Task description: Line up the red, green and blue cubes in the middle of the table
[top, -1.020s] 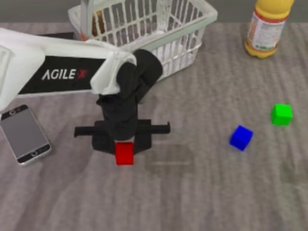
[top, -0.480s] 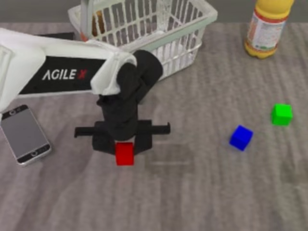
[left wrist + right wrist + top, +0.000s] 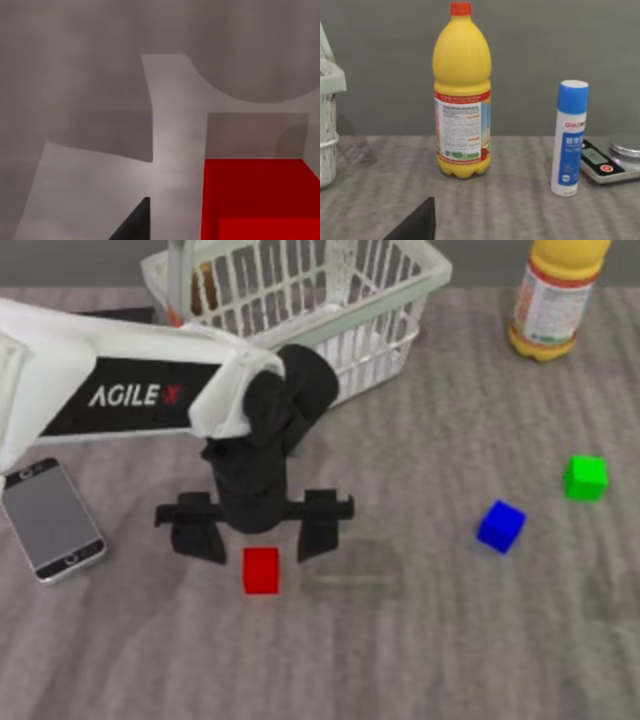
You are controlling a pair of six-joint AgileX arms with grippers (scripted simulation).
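The red cube (image 3: 261, 570) (image 3: 260, 200) rests on the grey table (image 3: 420, 640), left of the middle. My left gripper (image 3: 259, 535) hovers just behind it, open, with one finger on each side and touching nothing. In the left wrist view one dark fingertip (image 3: 137, 222) stands apart from the cube. The blue cube (image 3: 500, 526) and the green cube (image 3: 585, 478) lie apart at the right. My right arm is out of the top view; its wrist view shows one dark fingertip (image 3: 420, 222) far to one side, with nothing held.
A white wire basket (image 3: 300, 300) (image 3: 327, 130) stands behind the left arm. A yellow bottle (image 3: 552, 295) (image 3: 462, 95) is at the back right, a phone (image 3: 50, 520) at the left. A blue-capped spray can (image 3: 568, 137) and a scale (image 3: 610, 157) show beside the bottle.
My left gripper has opened and let go of the red cube, which now sits free on the table. The blue and green cubes have not moved.
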